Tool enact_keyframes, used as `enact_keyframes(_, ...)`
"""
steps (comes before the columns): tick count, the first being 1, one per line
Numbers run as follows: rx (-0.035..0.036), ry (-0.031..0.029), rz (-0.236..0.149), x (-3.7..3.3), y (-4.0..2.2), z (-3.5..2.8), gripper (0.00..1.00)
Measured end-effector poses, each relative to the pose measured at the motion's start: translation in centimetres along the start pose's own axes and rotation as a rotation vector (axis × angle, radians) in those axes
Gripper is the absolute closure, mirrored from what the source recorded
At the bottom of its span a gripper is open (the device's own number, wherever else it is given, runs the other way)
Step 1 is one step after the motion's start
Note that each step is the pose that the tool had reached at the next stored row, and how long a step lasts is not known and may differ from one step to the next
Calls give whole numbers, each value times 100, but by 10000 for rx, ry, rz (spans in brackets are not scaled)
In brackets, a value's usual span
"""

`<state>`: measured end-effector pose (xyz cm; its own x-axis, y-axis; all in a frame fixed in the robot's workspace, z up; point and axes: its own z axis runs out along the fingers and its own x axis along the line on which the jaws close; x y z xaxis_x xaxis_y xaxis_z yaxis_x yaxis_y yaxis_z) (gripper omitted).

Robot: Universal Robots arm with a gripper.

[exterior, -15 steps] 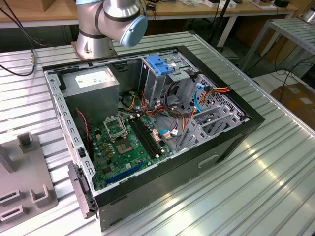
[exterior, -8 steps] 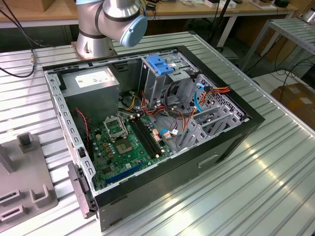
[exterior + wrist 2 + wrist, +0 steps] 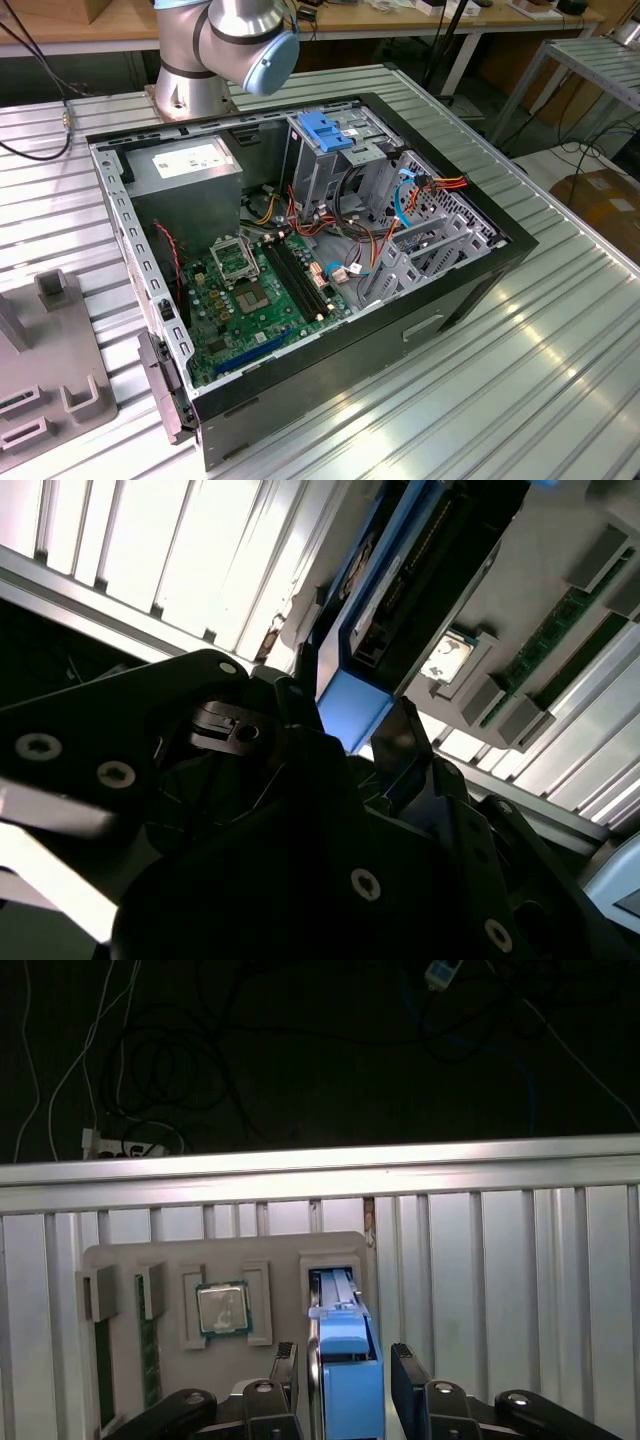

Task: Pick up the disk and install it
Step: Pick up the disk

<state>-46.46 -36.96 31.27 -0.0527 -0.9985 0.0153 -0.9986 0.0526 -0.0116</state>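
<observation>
The disk (image 3: 345,1310) stands on edge in a slot of a grey holder tray (image 3: 120,1260), its blue bracket facing my wrist. In the second wrist view the disk (image 3: 385,600) shows its dark side and blue end. My gripper (image 3: 343,1352) straddles the blue end. One black finger (image 3: 285,1370) stands on each side of it, and a narrow gap shows between each finger and the disk. The gripper (image 3: 345,700) is open and the disk still rests in its slot.
The tray also holds a processor chip (image 3: 222,1308) and a memory stick (image 3: 148,1360). The open computer case (image 3: 300,250) lies on the ribbed metal table (image 3: 560,340), with a drive cage under a blue handle (image 3: 325,130). The arm's base (image 3: 220,50) stands behind the case.
</observation>
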Motion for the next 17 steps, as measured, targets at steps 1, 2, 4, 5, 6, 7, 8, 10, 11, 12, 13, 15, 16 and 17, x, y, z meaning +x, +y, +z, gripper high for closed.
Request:
enact_keyframes(1, 0, 0, 0, 0, 2, 18, 50)
enact_keyframes(2, 0, 0, 0, 0, 3, 33, 50)
enact_keyframes(4, 0, 0, 0, -1, 5, 62, 50)
enact_keyframes(5, 0, 0, 0, -1, 5, 81, 50)
enact_keyframes(6, 0, 0, 0, -2, 6, 92, 50)
enact_keyframes(7, 0, 0, 0, -2, 7, 106, 50)
enact_keyframes(8, 0, 0, 0, -2, 7, 116, 50)
enact_keyframes(10, 0, 0, 0, -2, 9, 146, 50)
enact_keyframes(11, -2, 1, 0, -2, 9, 148, 50)
enact_keyframes(12, -2, 1, 0, -2, 10, 148, 50)
enact_keyframes(13, -2, 1, 0, -2, 10, 148, 50)
enact_keyframes(15, 0, 0, 1, -2, 10, 149, 52)
enact_keyframes(16, 0, 0, 0, -2, 10, 149, 52)
enact_keyframes(17, 0, 0, 1, -2, 10, 149, 59)
